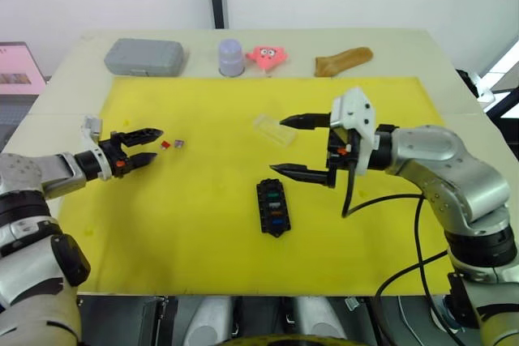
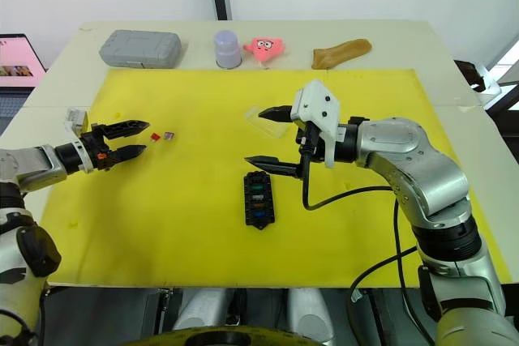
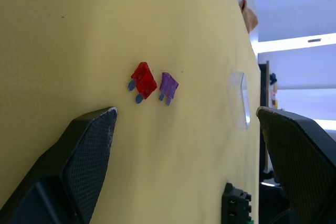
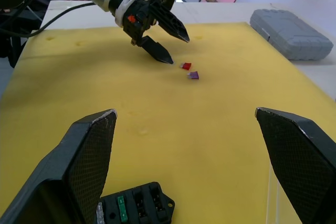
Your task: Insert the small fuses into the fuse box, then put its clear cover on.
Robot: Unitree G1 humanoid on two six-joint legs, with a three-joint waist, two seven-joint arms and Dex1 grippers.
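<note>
The fuse box (image 1: pixel 273 206) lies flat near the middle of the yellow mat (image 1: pixel 203 232), with some green, blue and amber fuses already seated in its slots; two small fuses are loose on the mat to the robot's left, a red fuse (image 1: pixel 165 144) and a purple fuse (image 1: pixel 179 143), just beside each other; the clear cover (image 1: pixel 270 126) lies on the mat beyond the fuse box. The left gripper (image 1: pixel 149 145) is just beside the red fuse, fingers spread apart and holding nothing; the right gripper (image 1: pixel 289 146) hangs above the fuse box with fingers wide open, also empty. I judge the fuses to be very light, stiff and a little slippery, so they may skid away; better to pinch the coloured plastic body by its flat sides, not the thin metal blades.
</note>
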